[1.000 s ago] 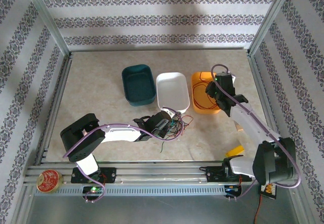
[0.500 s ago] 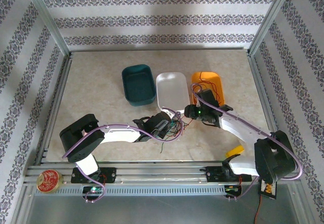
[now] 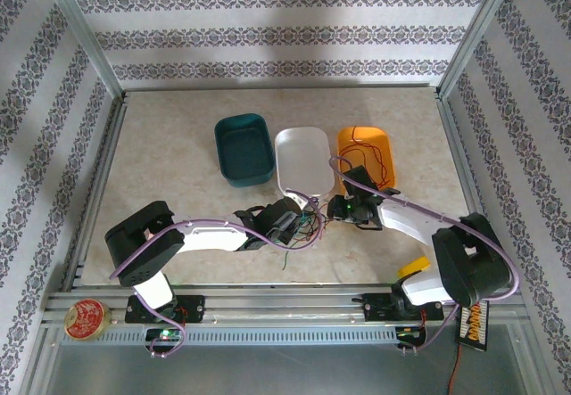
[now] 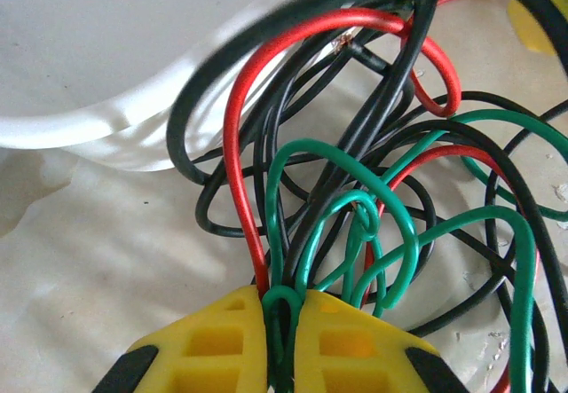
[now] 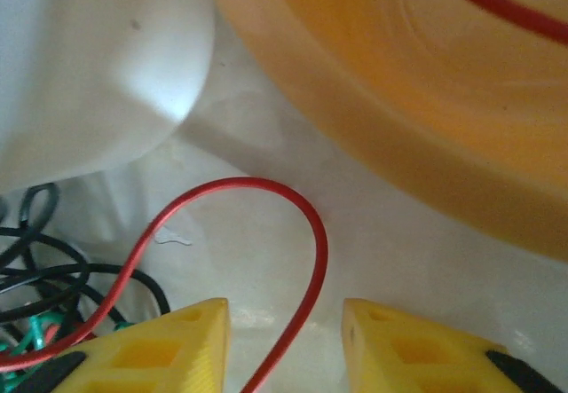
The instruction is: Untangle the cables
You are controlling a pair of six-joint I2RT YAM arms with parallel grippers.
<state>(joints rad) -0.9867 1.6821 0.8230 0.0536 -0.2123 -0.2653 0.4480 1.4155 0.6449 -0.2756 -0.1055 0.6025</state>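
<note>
— Cables point(image 3: 314, 221): where's the tangle?
— On the worktop point(image 3: 178, 199), just before the white tray point(image 3: 303, 159)'s near rim. The left gripper point(image 4: 282, 322) is pinched tight on green and black strands.
— Right gripper point(image 5: 286, 315)?
— Fingers apart, with a red loop point(image 5: 266, 189) between them, ungripped. Farther back, one red cable point(image 3: 355, 141) lies in the orange tray point(image 3: 387, 168).

Red, green and black cables point(image 4: 359, 145), teal tray point(image 3: 243, 150), white tray point(image 3: 303, 159), orange tray point(image 3: 368, 152), beige marbled table point(image 3: 169, 163)

The beige table point(image 3: 169, 163) under me carried teal tray point(image 3: 243, 150), white tray point(image 3: 303, 154), orange tray point(image 3: 384, 159) (side by side) and, nearer, tangled cables point(image 3: 314, 221).
</note>
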